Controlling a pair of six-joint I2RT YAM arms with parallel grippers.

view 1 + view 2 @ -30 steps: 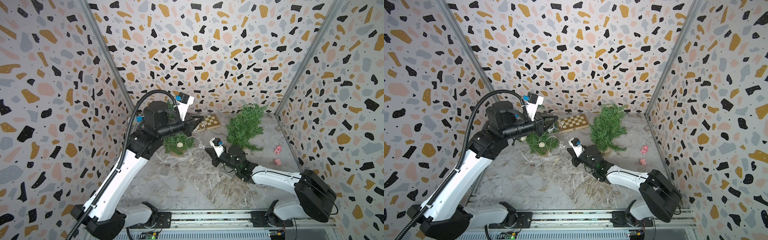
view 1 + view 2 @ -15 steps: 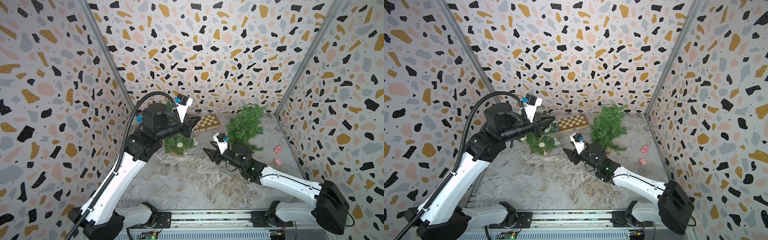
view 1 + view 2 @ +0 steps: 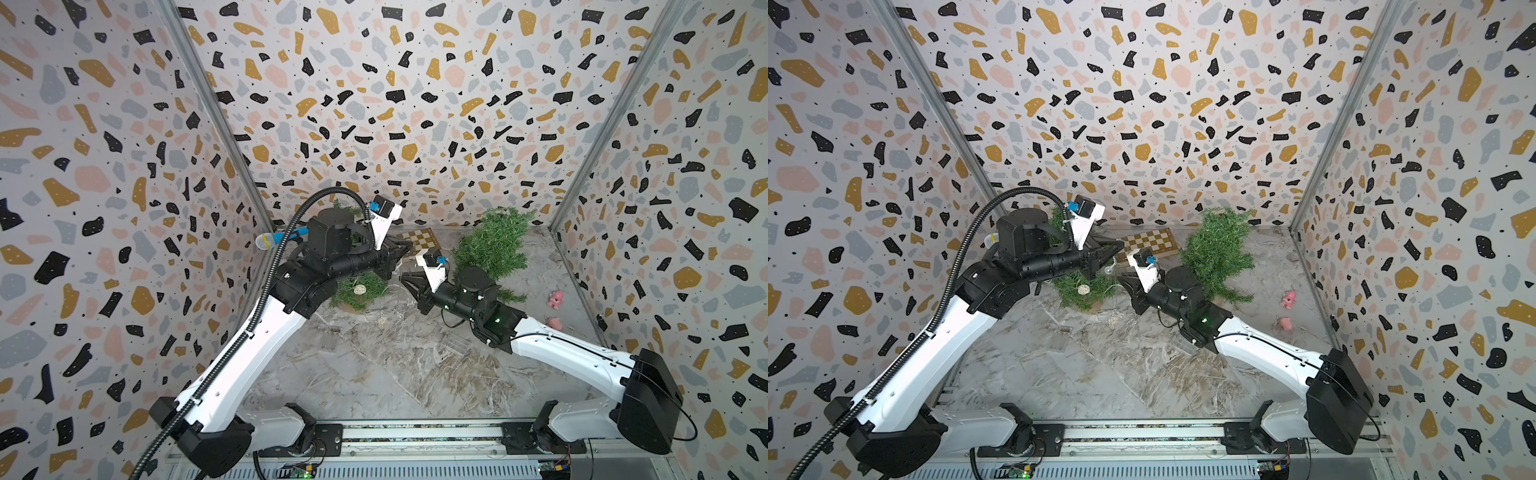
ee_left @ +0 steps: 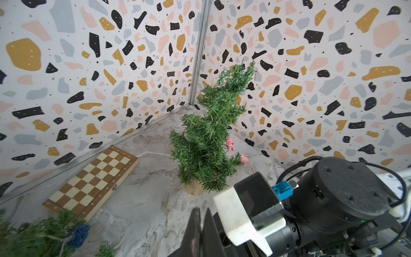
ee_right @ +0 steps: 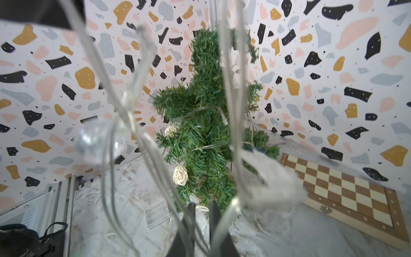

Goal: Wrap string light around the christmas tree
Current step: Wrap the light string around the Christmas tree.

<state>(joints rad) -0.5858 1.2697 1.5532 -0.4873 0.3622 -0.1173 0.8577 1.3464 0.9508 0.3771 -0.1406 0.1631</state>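
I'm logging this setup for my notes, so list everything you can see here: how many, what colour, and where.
decorated Christmas tree: one, green, standing at the back beside the left arm.
bare Christmas tree: one, green, standing at the back right.
string light: one, clear, partly on the decorated tree, loose strands rising past the right pincer.
wicker balls: two seen, cream, on the decorated tree.
chessboard: one, brown and cream, lying by the back wall.
toy figures: two, pink, on the table at the right.
clear plastic piece: one, transparent, mid-table.
left pincer: black, shut on the string light.
right pincer: black, among the strands; grip unclear.
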